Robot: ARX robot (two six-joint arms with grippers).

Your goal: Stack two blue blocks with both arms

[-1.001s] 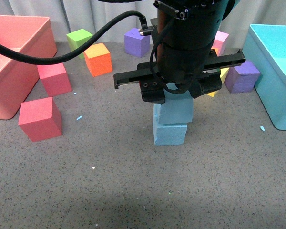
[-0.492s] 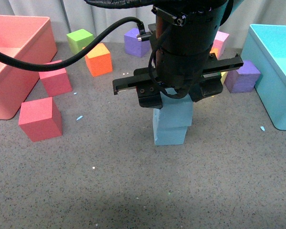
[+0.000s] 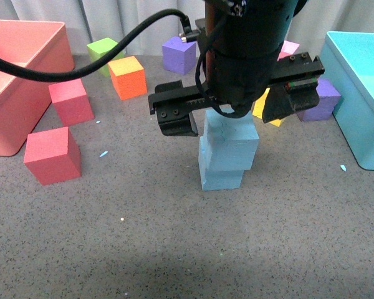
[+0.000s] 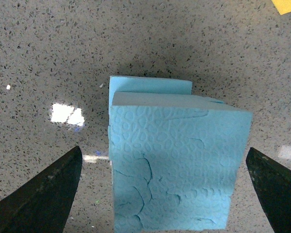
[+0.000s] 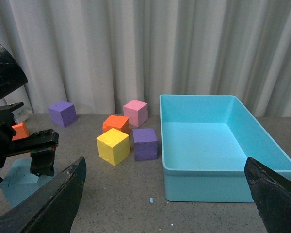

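Sky-blue upper block [image 3: 230, 138] sits on the lower block [image 3: 220, 174], slightly skewed, mid-bench. My left claw [image 3: 237, 106] straddles it spread wide, gripping nothing, so the stack stands alone; my right claw [image 5: 167, 206] hangs wide open and empty too.

Seen from above, the upper blue block [image 4: 177, 165] sits on the lower blue block [image 4: 150, 86], shifted so a strip of the lower one shows past one edge. The left gripper [image 4: 167, 194] has its jaws spread wide (clear of both sides). Speckled grey tabletop [image 4: 63, 48] lies around.
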